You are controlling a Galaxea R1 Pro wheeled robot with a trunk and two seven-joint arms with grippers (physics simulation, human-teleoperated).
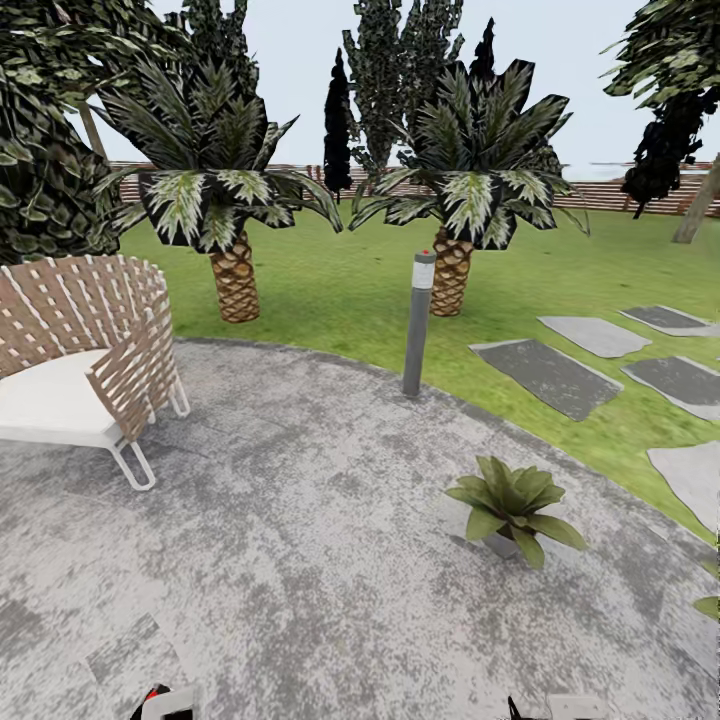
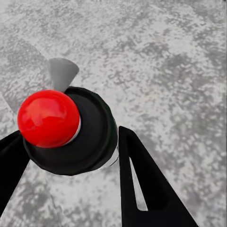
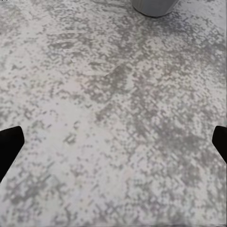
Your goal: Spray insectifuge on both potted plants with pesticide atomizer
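One potted plant (image 1: 512,505), a low rosette of broad olive-green leaves in a small grey pot, sits on the round grey paved patio (image 1: 300,560) ahead of us and to our right, well apart from everything else. A leaf tip at the far right edge (image 1: 708,606) may belong to a second plant, but we cannot tell.

In the left wrist view, our left gripper (image 2: 71,156) has its dark fingers (image 2: 142,184) on either side of a black round-bodied object with a glossy red ball top (image 2: 47,118). It looks pinched around it, though we see no clear contact. It has a grey nozzle and a pale side showing below the black, so we take it to be the pesticide atomizer.

Our right gripper (image 3: 113,142) is spread wide and empty over bare paving, with the base of a grey pot (image 3: 153,5) near the frame edge.

Beyond stand a woven chair (image 1: 90,350), a grey bollard lamp (image 1: 418,325), two palms (image 1: 235,200), stepping stones (image 1: 550,375) on the lawn and a slatted fence (image 1: 620,192).

The risks, as we judge them: spraying from here could miss the plant, the nozzle may face the wrong way, and a loose hold could drop what we carry.
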